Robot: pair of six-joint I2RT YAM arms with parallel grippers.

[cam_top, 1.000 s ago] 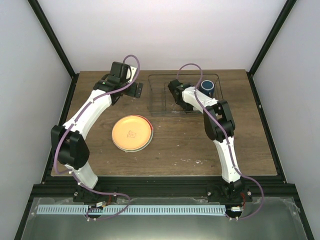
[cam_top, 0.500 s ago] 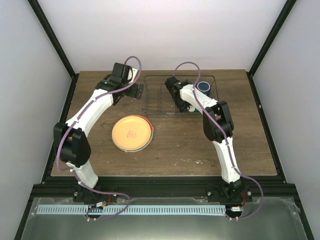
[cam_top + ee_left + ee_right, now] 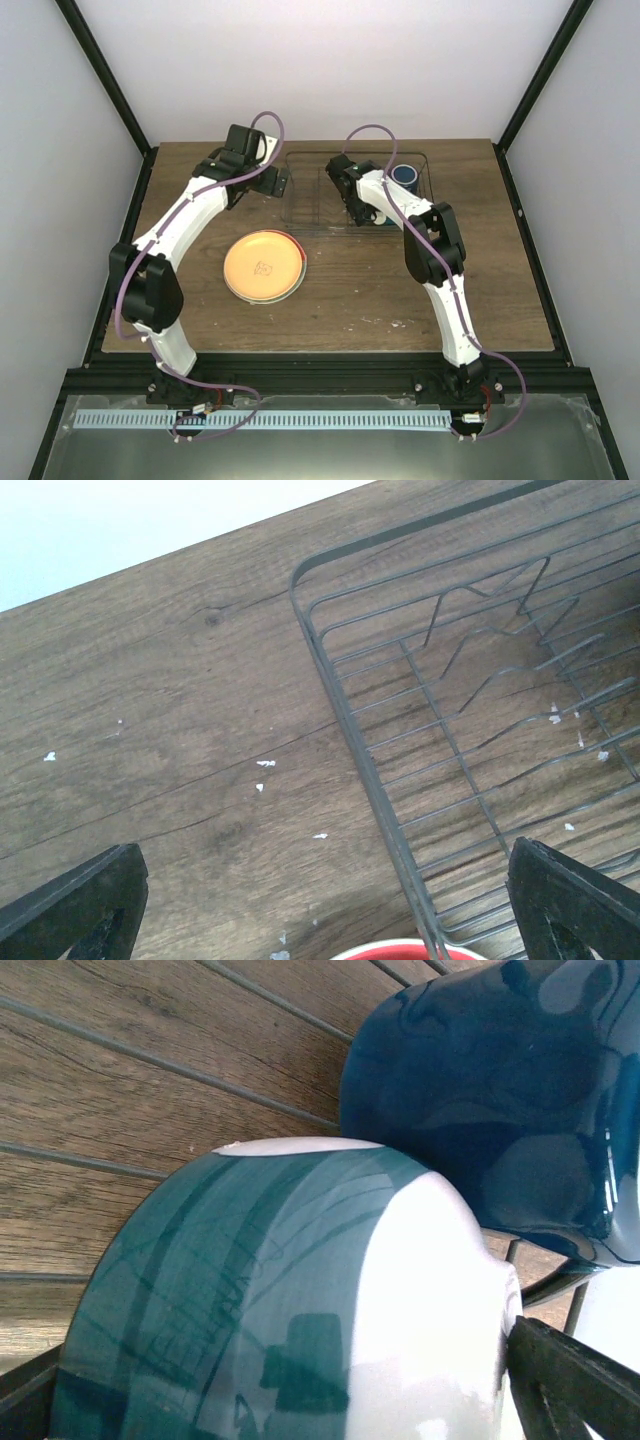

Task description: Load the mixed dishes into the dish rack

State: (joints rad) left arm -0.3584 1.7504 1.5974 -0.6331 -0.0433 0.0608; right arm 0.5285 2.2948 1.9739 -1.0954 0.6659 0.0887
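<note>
The wire dish rack (image 3: 310,205) stands at the back of the table, and its corner (image 3: 440,730) fills the left wrist view. My left gripper (image 3: 278,183) hovers open over the rack's left rim, with its fingers (image 3: 70,905) far apart. A red plate edge (image 3: 400,950) peeks in at the bottom between them. My right gripper (image 3: 362,208) reaches down into the rack. A glossy teal-and-white bowl (image 3: 280,1300) lies between its spread fingers (image 3: 570,1380). The dark blue mug (image 3: 404,174) stands just behind the bowl (image 3: 480,1110). The orange-yellow plate (image 3: 264,266) lies flat on the table.
The wooden table (image 3: 480,280) is walled by white panels and black frame posts (image 3: 105,90). Small white flecks (image 3: 265,764) dot the wood left of the rack. Both arms arch over the back half of the table.
The rack and the mug in it have slid a little to the left, along with my right gripper. My left gripper has barely moved. The orange-yellow plate has stayed put.
</note>
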